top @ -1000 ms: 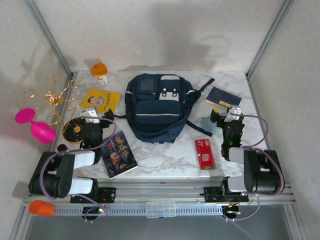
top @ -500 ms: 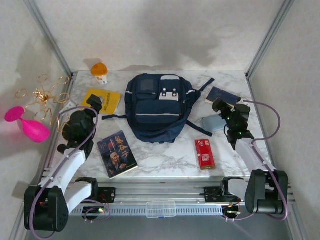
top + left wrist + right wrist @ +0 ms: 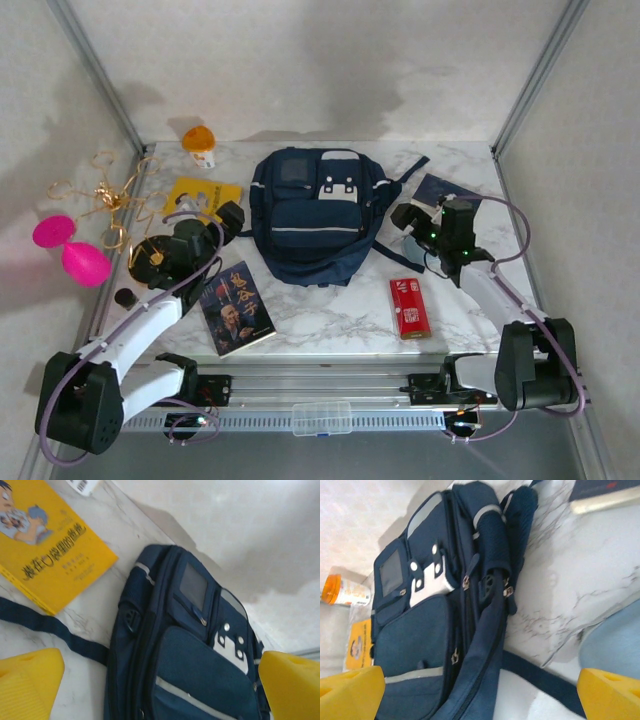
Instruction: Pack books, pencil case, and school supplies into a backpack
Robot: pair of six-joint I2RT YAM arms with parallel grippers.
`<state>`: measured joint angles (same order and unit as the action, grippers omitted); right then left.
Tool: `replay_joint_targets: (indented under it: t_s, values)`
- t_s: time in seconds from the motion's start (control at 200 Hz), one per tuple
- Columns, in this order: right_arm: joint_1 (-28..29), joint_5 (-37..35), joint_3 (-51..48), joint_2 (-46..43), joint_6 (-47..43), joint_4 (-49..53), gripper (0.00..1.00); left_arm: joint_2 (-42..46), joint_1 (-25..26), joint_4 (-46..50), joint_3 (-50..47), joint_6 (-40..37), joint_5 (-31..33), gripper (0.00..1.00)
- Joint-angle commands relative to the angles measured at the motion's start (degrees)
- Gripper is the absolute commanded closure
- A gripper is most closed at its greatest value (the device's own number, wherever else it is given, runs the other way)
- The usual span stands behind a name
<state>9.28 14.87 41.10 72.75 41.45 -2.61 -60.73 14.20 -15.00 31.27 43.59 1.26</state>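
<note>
Flanking backpack [image 3: 310,225] w/ my L gripper [image 3: 232,217] at its 9 o'clock, R gripper [image 3: 403,217] at 3, both spread wide, empty.

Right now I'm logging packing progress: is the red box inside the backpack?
No, the red box lies on the table, apart from the backpack.

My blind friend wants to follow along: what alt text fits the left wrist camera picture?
A large navy blue fabric backpack lies front-up on a white marble table, a thin yellow book with a cartoon face beside it. The left gripper is open, its yellow fingertips in the bottom corners.
</note>
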Motion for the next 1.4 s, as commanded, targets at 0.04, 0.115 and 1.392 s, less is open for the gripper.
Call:
replay_joint_targets:
  t_s: [0.04,0.115,1.392]
  values:
    - [3.6,4.1,1.9,4.8,5.8,1.6,0.01,2.4,4.4,3.2,0.5,5.1,0.2,0.01]
    - [6.4,3.8,3.3,7.6,6.4,1.3,0.01,1.8,8.4,3.4,-0.6,9.2,0.8,0.01]
    - [16.8,1.2,10.1,18.3,4.2,-5.9,0.98,-40.8,20.8,-15.4,17.1,9.5,0.1,0.01]
